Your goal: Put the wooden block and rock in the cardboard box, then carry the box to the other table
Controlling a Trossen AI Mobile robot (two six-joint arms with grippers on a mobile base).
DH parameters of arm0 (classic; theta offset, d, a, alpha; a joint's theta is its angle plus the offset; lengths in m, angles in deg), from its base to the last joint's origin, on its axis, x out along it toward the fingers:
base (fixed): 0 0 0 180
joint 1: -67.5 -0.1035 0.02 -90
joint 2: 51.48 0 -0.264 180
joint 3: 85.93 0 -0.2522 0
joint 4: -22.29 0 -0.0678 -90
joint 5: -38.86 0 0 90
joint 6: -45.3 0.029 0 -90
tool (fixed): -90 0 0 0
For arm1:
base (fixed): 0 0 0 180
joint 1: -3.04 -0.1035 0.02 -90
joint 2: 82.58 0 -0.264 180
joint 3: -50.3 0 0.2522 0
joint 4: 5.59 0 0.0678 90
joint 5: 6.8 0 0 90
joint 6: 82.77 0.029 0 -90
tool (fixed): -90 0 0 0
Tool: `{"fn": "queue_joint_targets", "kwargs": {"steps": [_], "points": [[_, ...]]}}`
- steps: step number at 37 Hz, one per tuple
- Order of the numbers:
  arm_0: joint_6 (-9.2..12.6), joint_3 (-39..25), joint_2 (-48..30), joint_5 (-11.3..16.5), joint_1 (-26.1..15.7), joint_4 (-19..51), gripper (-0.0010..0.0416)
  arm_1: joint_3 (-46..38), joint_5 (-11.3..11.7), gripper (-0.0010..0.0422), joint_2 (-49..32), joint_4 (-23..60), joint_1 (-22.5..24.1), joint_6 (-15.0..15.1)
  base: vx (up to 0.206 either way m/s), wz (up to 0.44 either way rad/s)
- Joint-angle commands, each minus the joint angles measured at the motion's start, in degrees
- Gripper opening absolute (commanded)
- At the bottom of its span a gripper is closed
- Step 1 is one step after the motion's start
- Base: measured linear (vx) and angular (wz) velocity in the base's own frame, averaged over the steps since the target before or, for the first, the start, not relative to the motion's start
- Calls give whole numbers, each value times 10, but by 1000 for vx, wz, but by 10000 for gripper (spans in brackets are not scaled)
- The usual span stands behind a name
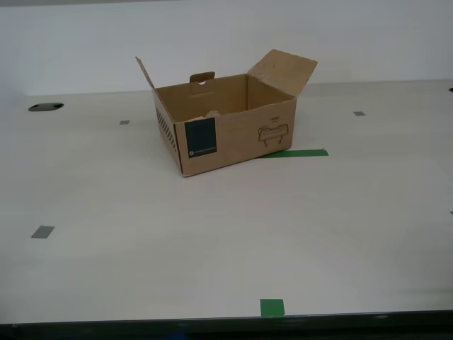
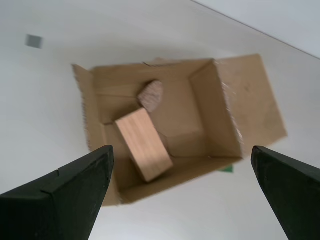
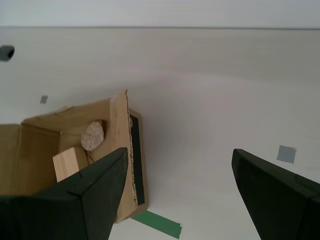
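Note:
The cardboard box (image 1: 226, 131) stands open on a smooth off-white table (image 1: 212, 248), its flaps up and its dark teal label facing the camera. Inside it lie the wooden block (image 2: 144, 144) and the rock (image 2: 151, 95), side by side; both also show in the first wrist view, block (image 3: 69, 162) and rock (image 3: 93, 135). My second gripper (image 2: 181, 150) hangs open high above the box. My first gripper (image 3: 179, 151) is open above the table beside the box's label wall. Neither arm shows in the exterior view. The other table is out of view.
A green tape strip (image 1: 297, 152) lies by the box, and a green tape square (image 1: 272, 307) sits near the table's front edge. Grey tape squares (image 1: 42, 231) dot the table. A dark round hole (image 1: 45, 107) is at the exterior view's far left.

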Motion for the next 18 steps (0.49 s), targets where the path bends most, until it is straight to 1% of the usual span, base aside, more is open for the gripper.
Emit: {"fn": "queue_joint_targets", "kwargs": {"steps": [1,4,8,10,13,15,18], "points": [[-15,-21,-26,19,-2,13,275,12,19,375,0,3,2,-3,0,0],[-15,-30,-42,23,-2,14,262,26,13,375,0,3,5,-10,0,0],[-15,-34,-59,28,-3,12,247,47,14,375,0,0,7,-41,0,0],[-15,-31,-62,30,-5,11,241,56,16,375,0,0,7,-51,0,0],[-18,-29,-69,30,-11,10,238,67,28,375,0,0,7,-53,0,0],[-26,-27,-69,30,-15,10,240,73,31,375,0,0,7,-54,0,0],[-31,-17,-69,30,-21,-18,252,79,37,375,0,0,7,-55,0,0]]}}
